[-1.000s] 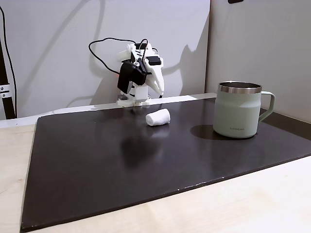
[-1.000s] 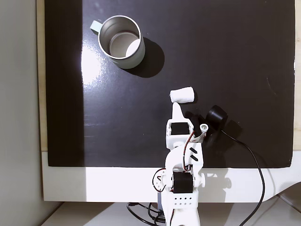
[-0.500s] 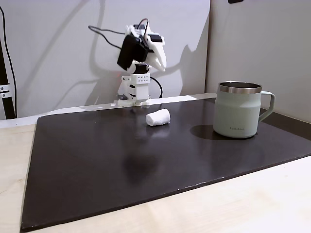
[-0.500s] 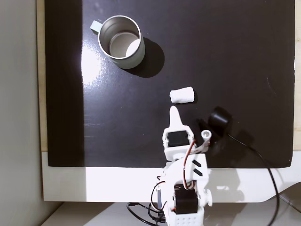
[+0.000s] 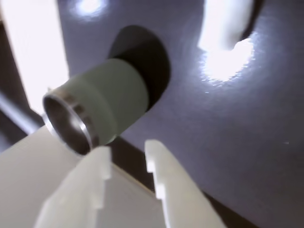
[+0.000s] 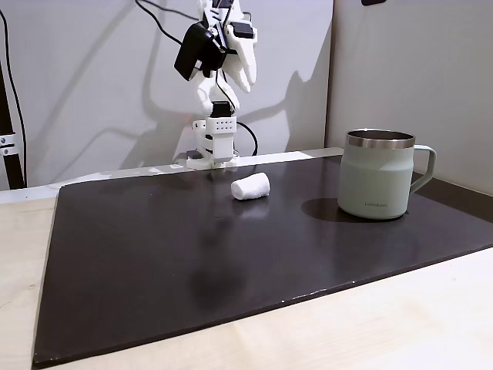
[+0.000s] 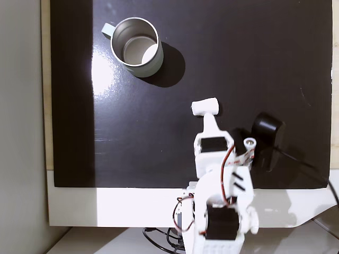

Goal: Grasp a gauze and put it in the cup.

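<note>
claw (image 6: 245, 77) raised over the back edge of the counter (image 6: 154, 254), holding nothing.
in the wrist view its two fingers (image 5: 164, 175) stand a little apart. the gauze (image 6: 251, 186) lies on the dark mat near the back edge; the cup (image 6: 379, 173) stands upright toward the right edge, well apart from it.

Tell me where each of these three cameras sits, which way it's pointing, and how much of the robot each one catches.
Wrist view: rides on the arm, looks past the open gripper at the green mug.
Fixed view, table level: faces the arm across the black mat; raised gripper above the gauze roll.
Fixed view, above: looks straight down; gripper overlaps the gauze roll.
Both fixed views share mat, mug, roll and arm.
</note>
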Robot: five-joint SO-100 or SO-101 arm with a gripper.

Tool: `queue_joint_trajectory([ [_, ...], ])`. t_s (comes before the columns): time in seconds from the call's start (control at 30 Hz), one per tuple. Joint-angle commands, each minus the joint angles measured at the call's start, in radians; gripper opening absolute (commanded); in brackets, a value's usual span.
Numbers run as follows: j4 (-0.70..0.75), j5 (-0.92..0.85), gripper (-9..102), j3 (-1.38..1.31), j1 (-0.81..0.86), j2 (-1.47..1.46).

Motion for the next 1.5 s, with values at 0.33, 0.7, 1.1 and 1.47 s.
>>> queue_joint_trajectory([
  [0.33, 0.333, -0.123, 31, -0.474, 0.063, -0.643],
  [0.7, 0.287, -0.133, 34, -0.423, 0.061, -0.738],
  [1.1, 0.107, -0.13, 34, -0.293, 0.075, -0.928],
  [1.47, -0.005, -0.124, 34, -0.279, 0.081, -1.109],
])
